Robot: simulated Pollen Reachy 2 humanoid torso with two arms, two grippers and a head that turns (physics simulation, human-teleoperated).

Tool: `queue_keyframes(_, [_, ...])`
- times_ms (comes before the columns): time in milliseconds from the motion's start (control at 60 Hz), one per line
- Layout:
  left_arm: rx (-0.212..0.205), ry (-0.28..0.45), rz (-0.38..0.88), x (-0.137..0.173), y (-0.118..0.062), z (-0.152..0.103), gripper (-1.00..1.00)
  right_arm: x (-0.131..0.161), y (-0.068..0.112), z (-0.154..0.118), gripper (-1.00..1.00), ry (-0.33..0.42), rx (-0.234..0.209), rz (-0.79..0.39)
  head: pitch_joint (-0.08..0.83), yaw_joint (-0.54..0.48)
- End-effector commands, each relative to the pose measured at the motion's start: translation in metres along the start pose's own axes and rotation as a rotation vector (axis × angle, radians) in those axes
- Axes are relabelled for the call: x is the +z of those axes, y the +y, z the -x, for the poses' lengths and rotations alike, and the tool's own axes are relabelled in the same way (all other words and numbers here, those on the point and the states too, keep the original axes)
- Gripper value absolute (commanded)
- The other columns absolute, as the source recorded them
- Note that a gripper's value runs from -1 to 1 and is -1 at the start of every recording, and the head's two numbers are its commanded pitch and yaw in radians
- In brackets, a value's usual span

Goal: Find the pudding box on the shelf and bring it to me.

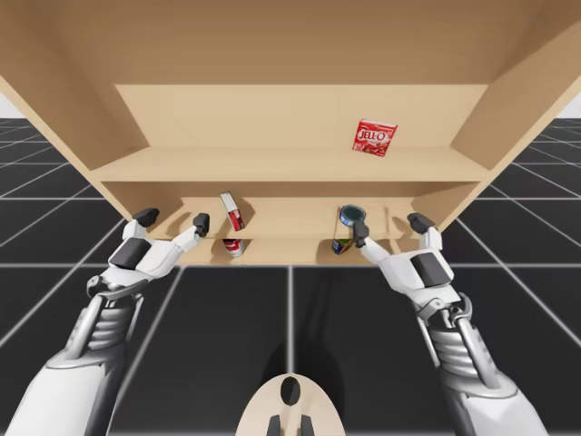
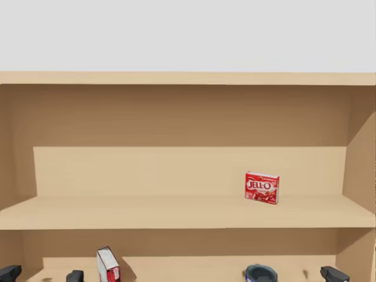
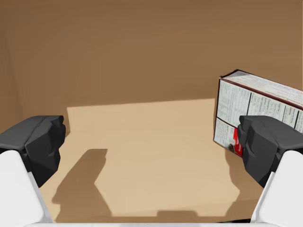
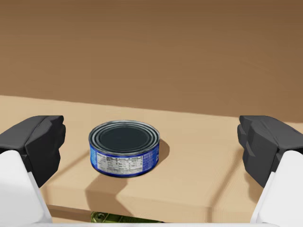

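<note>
**Shelf search: both grippers at the lower board, nothing held**

- **Step in hand:** judged as locating and approaching; no grasp has been made.
- **Left gripper** [image 1: 172, 219]: fingers spread wide and empty, at the front of the lower board [image 3: 156, 156].
- **Right gripper** [image 1: 390, 226]: also wide and empty. A squat blue can [image 4: 125, 149] sits ahead of it between the open fingers, untouched.
- **Task item:** a dark-edged box [image 3: 246, 109] stands on end on the lower board, its white printed panel towards the left wrist camera.
  - It is not between the left gripper's fingers but off to the side, by the finger nearer the robot's middle. Whether they touch cannot be told.
  - Its brown edging makes it the likelier pudding box.
- **Other candidate:** a small red box [image 2: 262, 187] stands on the upper board [image 2: 176, 214], well apart from both grippers.
- **Next move calls for:** shifting the left gripper sideways until the box lies between its fingers, then closing on two opposite faces without tipping it.
- **Surface and room:** a pale wooden shelf unit with back and side panels, a black floor [image 1: 227, 318] ruled with pale grid lines, and a plain grey backdrop.
</note>
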Motion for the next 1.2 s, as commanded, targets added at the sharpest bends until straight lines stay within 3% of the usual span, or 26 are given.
queue_keyframes(17, [-0.001,0.002,-0.001,0.0,0.0,0.0,-1.0,0.002,0.001,0.0,-1.0,-0.001,-0.029,0.037,-0.013,-0.02])
queue_keyframes(317, [0.003,0.003,0.0,0.0,0.0,0.001,-1.0,0.003,0.0,-0.005,-1.0,-0.021,-0.024,0.036,0.143,0.01])
queue_keyframes(667, [0.003,0.005,0.006,-0.001,0.001,0.002,-1.0,0.002,0.0,-0.003,-1.0,-0.025,-0.012,0.046,0.368,0.2])
queue_keyframes(950, [0.014,-0.01,0.022,0.004,-0.001,-0.004,-1.0,0.002,0.001,-0.003,-1.0,-0.024,-0.01,0.049,0.412,0.26])
queue_keyframes(1067, [0.05,0.0,0.058,0.012,-0.011,-0.011,-1.0,0.001,0.001,-0.001,-1.0,-0.02,-0.009,0.051,0.414,0.26])
queue_keyframes(1133, [0.069,0.03,0.063,0.021,-0.026,-0.019,-1.0,0.001,0.001,-0.001,-1.0,-0.018,-0.012,0.058,0.412,0.25])
queue_keyframes(1200, [0.062,0.058,0.054,0.029,-0.04,-0.027,-1.0,0.001,0.0,0.0,-1.0,-0.017,-0.012,0.061,0.411,0.25])
